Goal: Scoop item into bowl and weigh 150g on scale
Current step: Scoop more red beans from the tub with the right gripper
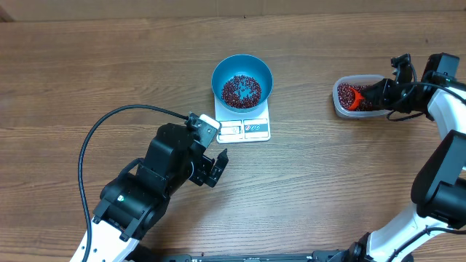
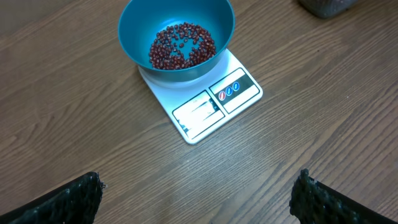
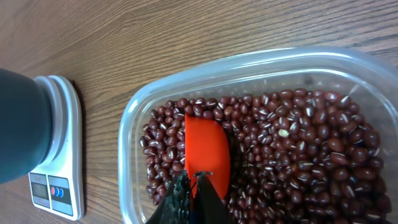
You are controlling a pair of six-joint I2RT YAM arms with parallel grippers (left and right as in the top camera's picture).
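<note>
The blue bowl (image 1: 242,81) stands on the white scale (image 1: 245,129) at the table's middle, with a layer of maroon beans (image 1: 241,90) in its bottom; the left wrist view shows the bowl (image 2: 177,38) and scale (image 2: 211,102) too. More beans (image 3: 298,149) fill a clear tub (image 1: 357,96) at the right. My right gripper (image 3: 194,177) is shut on the orange-red scoop (image 3: 206,152), whose blade lies face-down among the beans in the tub. My left gripper (image 2: 198,190) hangs open over bare wood in front of the scale, with nothing between its fingers.
The tub (image 3: 134,118) sits a short way right of the scale (image 3: 59,149). A black cable (image 1: 109,120) loops from the left arm across the table's left half.
</note>
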